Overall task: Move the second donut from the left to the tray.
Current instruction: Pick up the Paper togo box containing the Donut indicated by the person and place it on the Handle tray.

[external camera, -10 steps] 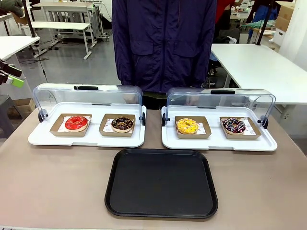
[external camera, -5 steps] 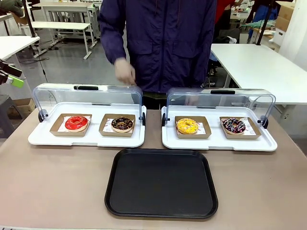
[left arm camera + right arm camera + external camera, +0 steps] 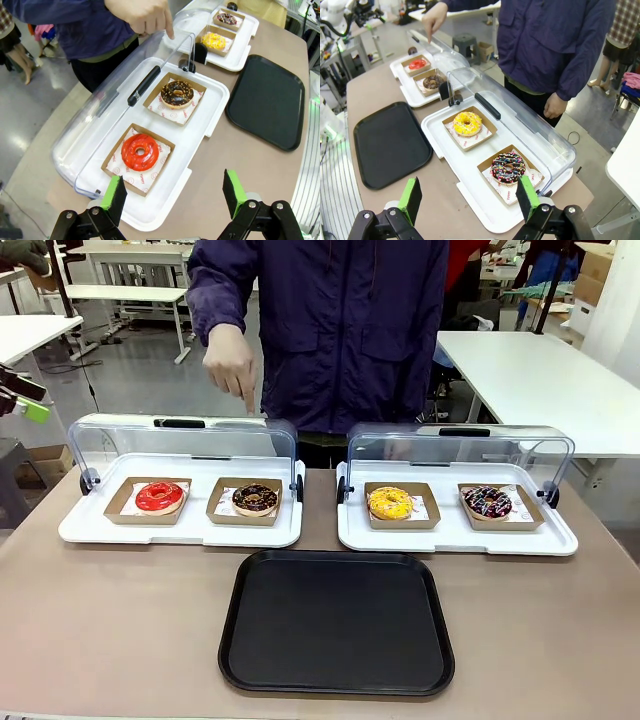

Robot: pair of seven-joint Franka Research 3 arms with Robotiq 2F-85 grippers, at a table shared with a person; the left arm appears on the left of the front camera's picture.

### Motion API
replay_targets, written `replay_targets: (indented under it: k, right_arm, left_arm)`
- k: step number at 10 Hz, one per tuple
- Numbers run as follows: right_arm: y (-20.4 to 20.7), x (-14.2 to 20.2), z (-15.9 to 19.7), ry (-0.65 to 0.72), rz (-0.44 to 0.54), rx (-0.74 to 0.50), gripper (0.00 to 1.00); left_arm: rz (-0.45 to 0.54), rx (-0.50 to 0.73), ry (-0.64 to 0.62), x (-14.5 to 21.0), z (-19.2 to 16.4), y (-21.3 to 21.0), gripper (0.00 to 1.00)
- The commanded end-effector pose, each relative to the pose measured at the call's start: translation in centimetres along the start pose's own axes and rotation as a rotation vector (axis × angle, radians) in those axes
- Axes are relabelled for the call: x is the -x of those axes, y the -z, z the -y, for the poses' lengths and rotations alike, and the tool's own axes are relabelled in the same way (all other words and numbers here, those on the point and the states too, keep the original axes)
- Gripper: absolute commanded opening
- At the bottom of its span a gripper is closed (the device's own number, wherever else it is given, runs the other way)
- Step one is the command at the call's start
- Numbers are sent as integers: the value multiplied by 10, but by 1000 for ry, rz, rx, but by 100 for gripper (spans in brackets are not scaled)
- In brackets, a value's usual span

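The chocolate donut [image 3: 255, 498] with light specks sits in a shallow cardboard boat [image 3: 220, 513] on the left white tray [image 3: 180, 537], in that tray's right-hand spot as seen from the robot's side. A red donut [image 3: 160, 496] lies just beside it on the left, in a cardboard boat of its own. The clear lid [image 3: 180, 440] of this white tray is swung up and back toward the person, so both donuts lie uncovered.

The person's hand [image 3: 232, 358] hangs over the lid's far edge with the index finger pointing down, roughly above the chocolate donut and well clear of it.

The black tray [image 3: 336, 622] lies flat on the tabletop [image 3: 120, 630], nearer the robot, in the middle and just in front of the gap between the two white trays. Nothing rests on it.

A second white tray [image 3: 455, 543] stands to the right, its lid [image 3: 460, 445] also raised, with a yellow donut [image 3: 389, 503] and a donut with coloured sprinkles [image 3: 488, 502].

In the left wrist view the left pincer [image 3: 174, 194] hovers above the tabletop's near-left edge, its jaws spread wide and holding nothing, with the red donut closest to it. In the right wrist view the right pincer [image 3: 469, 196] is likewise spread wide with nothing between the jaws, above the right white tray's end.
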State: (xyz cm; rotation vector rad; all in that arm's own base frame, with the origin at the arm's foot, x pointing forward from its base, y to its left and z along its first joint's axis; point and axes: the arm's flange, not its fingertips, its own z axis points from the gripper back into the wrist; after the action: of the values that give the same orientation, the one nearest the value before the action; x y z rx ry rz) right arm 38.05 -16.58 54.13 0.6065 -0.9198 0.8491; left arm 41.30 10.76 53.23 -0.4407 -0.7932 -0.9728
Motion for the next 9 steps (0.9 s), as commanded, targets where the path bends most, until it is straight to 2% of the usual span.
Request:
replay_targets:
  k: [1, 9]
  right_arm:
    - [0, 0, 1, -26, 4, -2, 100]
    - [0, 0, 1, -26, 4, -2, 100]
  left_arm:
    - [21, 5, 7, -2, -1, 0, 100]
    - [21, 5, 7, -2, -1, 0, 100]
